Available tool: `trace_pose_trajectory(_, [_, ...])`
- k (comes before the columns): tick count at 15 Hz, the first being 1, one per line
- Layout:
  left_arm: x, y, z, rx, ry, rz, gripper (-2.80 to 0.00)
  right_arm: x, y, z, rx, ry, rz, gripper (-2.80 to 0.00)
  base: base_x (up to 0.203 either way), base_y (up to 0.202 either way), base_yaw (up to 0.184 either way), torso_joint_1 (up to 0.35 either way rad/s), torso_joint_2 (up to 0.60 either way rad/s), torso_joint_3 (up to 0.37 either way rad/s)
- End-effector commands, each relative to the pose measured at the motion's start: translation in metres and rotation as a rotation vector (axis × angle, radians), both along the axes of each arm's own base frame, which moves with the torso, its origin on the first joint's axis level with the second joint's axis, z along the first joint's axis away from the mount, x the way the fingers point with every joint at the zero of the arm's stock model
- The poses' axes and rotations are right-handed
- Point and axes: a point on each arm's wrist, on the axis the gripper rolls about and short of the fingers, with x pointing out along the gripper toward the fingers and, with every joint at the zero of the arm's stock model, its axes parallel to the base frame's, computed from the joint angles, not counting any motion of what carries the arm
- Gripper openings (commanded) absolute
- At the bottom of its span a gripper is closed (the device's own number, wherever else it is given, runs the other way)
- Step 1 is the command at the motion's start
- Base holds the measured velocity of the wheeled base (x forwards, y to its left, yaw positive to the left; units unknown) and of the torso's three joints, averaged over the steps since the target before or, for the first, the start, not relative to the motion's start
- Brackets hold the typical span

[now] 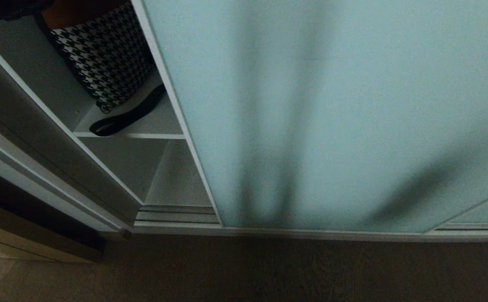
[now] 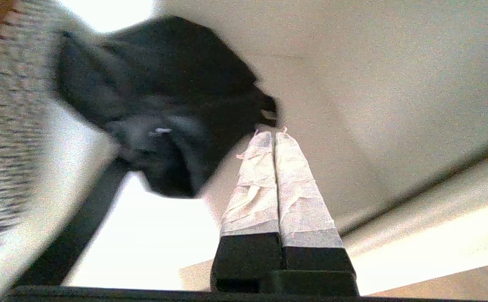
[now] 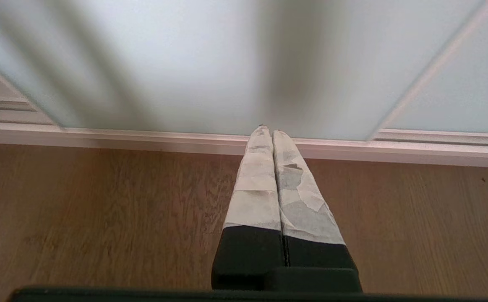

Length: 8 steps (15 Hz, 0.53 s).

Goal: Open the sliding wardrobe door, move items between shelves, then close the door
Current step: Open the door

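The sliding wardrobe door (image 1: 332,117), frosted pale blue-green glass, fills most of the head view and leaves the bay's left part uncovered. On a shelf (image 1: 143,135) in that gap sits a black-and-white houndstooth bag (image 1: 105,54), a broad black strap (image 1: 126,117) lying over the shelf's front. Neither gripper shows in the head view. In the left wrist view my left gripper (image 2: 274,132) is shut, its tips right at a corner of a soft black bag (image 2: 164,105) beside the houndstooth fabric (image 2: 4,147); no strap shows between the fingers. My right gripper (image 3: 269,131) is shut, empty, over the floor.
A ribbed silver track (image 1: 176,214) runs along the bay's bottom. The wardrobe's side panel (image 1: 38,138) closes the left. A second glass panel (image 1: 487,209) overlaps at lower right. Wood floor (image 3: 101,218) lies before the door's bottom rail (image 3: 143,136).
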Motion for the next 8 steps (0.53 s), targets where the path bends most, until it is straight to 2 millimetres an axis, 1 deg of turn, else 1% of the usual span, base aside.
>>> trace_pose_trajectory(1, [-0.011, 0.008, -0.002, -0.013, 0.001, 0.101, -2.8, 0.0, 0.0, 0.0, 0.0, 0.001, 0.001, -2.8, 0.0, 0.0, 0.0, 0.0, 0.0, 0.0])
trace_pose_trajectory(2, [-0.014, 0.011, -0.012, -0.008, 0.03, 0.173, -2.8, 0.0, 0.0, 0.0, 0.0, 0.001, 0.0, -2.8, 0.0, 0.0, 0.0, 0.0, 0.0, 0.0])
trace_pose_trajectory(3, [-0.019, 0.012, -0.028, 0.034, 0.065, 0.241, -2.8, 0.0, 0.0, 0.0, 0.0, 0.0, 0.0, -2.8, 0.0, 0.0, 0.0, 0.0, 0.0, 0.0])
trace_pose_trajectory(4, [-0.027, 0.011, -0.046, 0.1, 0.096, 0.283, -2.8, 0.0, 0.0, 0.0, 0.0, 0.0, 0.001, -2.8, 0.0, 0.0, 0.0, 0.0, 0.0, 0.0])
trace_pose_trajectory(5, [-0.041, 0.01, -0.067, 0.19, 0.126, 0.313, -2.8, 0.0, 0.0, 0.0, 0.0, 0.001, 0.001, -2.8, 0.0, 0.0, 0.0, 0.0, 0.0, 0.0])
trace_pose_trajectory(6, [-0.064, 0.007, -0.086, 0.256, 0.144, 0.329, -2.8, 0.0, 0.0, 0.0, 0.0, 0.001, 0.0, -2.8, 0.0, 0.0, 0.0, 0.0, 0.0, 0.0])
trace_pose_trajectory(8, [-0.12, 0.0, -0.126, 0.315, 0.159, 0.341, -2.8, 0.0, 0.0, 0.0, 0.0, 0.0, 0.001, -2.8, 0.0, 0.0, 0.0, 0.0, 0.0, 0.0])
